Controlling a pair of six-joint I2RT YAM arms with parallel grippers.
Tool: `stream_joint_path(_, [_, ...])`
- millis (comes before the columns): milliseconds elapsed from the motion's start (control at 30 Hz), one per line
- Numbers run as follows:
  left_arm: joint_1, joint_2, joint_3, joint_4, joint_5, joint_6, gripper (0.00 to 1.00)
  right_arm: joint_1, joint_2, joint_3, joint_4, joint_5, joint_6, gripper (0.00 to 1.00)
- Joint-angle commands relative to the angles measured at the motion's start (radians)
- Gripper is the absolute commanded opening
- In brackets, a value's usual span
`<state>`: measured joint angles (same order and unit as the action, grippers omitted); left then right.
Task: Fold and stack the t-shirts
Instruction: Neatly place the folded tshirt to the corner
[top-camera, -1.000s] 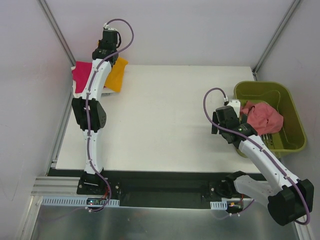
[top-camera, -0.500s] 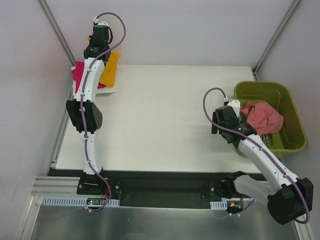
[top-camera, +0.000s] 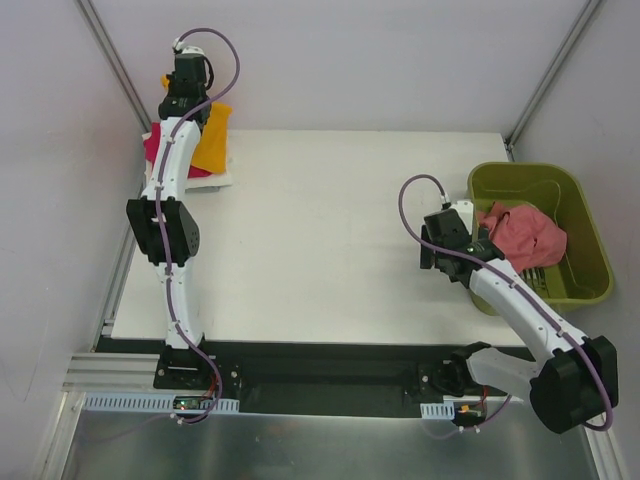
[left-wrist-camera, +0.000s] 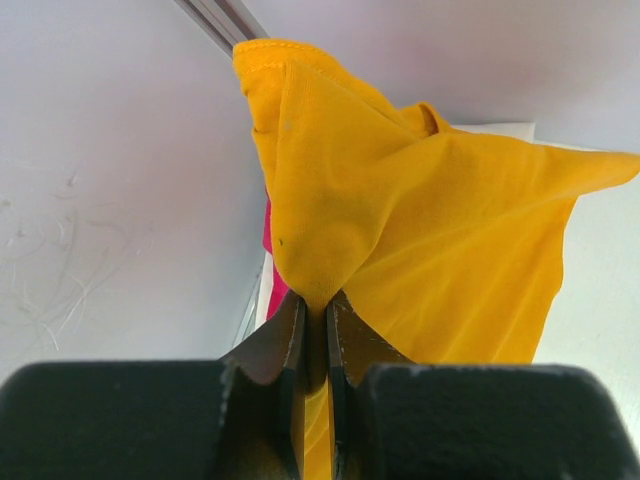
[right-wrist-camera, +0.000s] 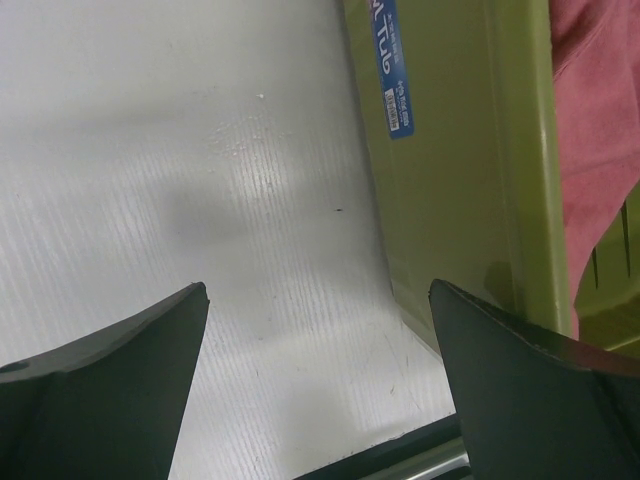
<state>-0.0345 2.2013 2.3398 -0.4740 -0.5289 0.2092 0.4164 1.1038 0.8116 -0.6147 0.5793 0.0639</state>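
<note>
1. Table (top-camera: 330, 240): middle bare, an open passage between both arms.
2. Bin (top-camera: 592, 262): blocks the right edge; its wall stands just beside the spread right gripper (right-wrist-camera: 318, 300); pink shirt (top-camera: 525, 235) heaped inside.
3. Far-left corner: yellow shirt (left-wrist-camera: 420, 230) pinched in left gripper (left-wrist-camera: 316, 305), hanging over magenta shirt (top-camera: 153, 150); side wall (top-camera: 60, 200) close by.

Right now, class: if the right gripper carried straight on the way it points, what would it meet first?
Probably the white table, just beside the green bin. The right gripper, open, points at bare tabletop there, though depth is hard to judge.
</note>
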Motion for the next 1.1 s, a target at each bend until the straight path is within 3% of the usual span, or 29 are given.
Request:
stream_joint_path(0, [0.027,-0.006,-0.027,0.084,-0.023,-0.020,0.00,-0.005,0.025,0.058,-0.017,0.011,0.017,0.97])
stream_joint_path(433, [0.172,0.084,-0.011,0.112,0.096,-0.062,0.00,-0.004,0.106,0.125,-0.081,0.030,0.040,0.97])
stream_joint_path(533, [0.183,0.095,-0.013,0.112,0.151,-0.070,0.36,-0.001,0.120,0.146,-0.102,0.047,0.045,0.97])
stream_joint_path(567, [0.183,0.095,-0.010,0.112,0.152,-0.068,0.64,0.001,0.119,0.153,-0.103,0.042,0.043,0.97])
stream_joint_path(600, [0.182,0.097,-0.005,0.110,0.149,-0.070,0.78,0.002,0.119,0.158,-0.105,0.037,0.045,0.97])
stream_joint_path(633, [0.182,0.097,-0.002,0.110,0.145,-0.073,0.99,0.001,0.120,0.162,-0.108,0.030,0.040,0.97])
stream_joint_path(833, [0.182,0.026,-0.066,0.110,0.210,-0.122,0.99,0.018,0.111,0.166,-0.128,-0.001,0.040,0.97])
stream_joint_path(1067, [0.174,-0.110,-0.255,0.109,0.322,-0.206,0.99,0.028,0.047,0.126,-0.117,-0.018,0.051,0.97])
